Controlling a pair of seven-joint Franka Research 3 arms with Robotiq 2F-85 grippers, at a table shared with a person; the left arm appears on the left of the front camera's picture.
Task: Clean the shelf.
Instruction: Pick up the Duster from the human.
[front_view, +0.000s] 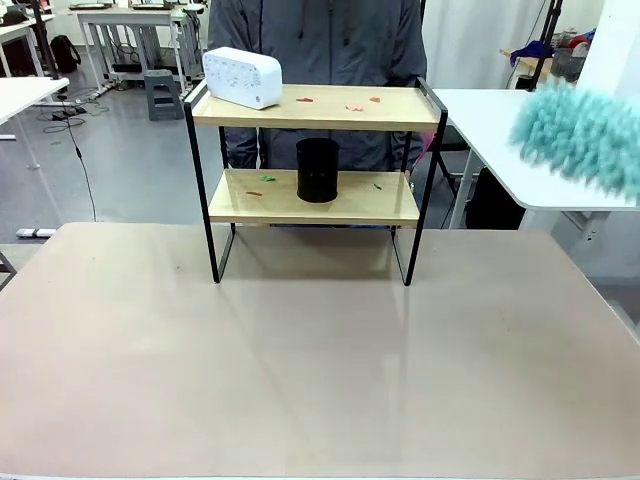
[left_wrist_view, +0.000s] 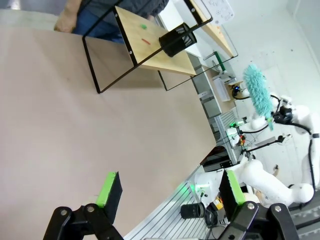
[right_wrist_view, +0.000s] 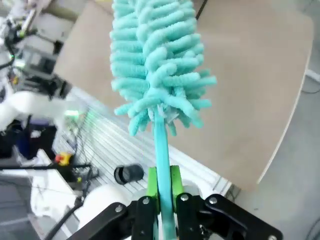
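The shelf (front_view: 310, 108) stands at the table's far middle, two wooden boards in a black frame. Small red scraps (front_view: 352, 105) lie on its top board beside a white box (front_view: 242, 76). Green scraps (front_view: 267, 179) and a black cup (front_view: 317, 170) are on the lower board. A teal fluffy duster (front_view: 585, 135) hangs in the air to the right of the shelf, apart from it. My right gripper (right_wrist_view: 163, 187) is shut on the duster's thin handle, under the duster head (right_wrist_view: 155, 60). My left gripper (left_wrist_view: 170, 192) is open and empty over the bare table, far from the shelf (left_wrist_view: 150, 50).
A person in a grey jacket (front_view: 320, 45) stands just behind the shelf. A white table (front_view: 490, 130) adjoins at the right, under the duster. The brown table (front_view: 300, 370) stretches wide in front of the shelf.
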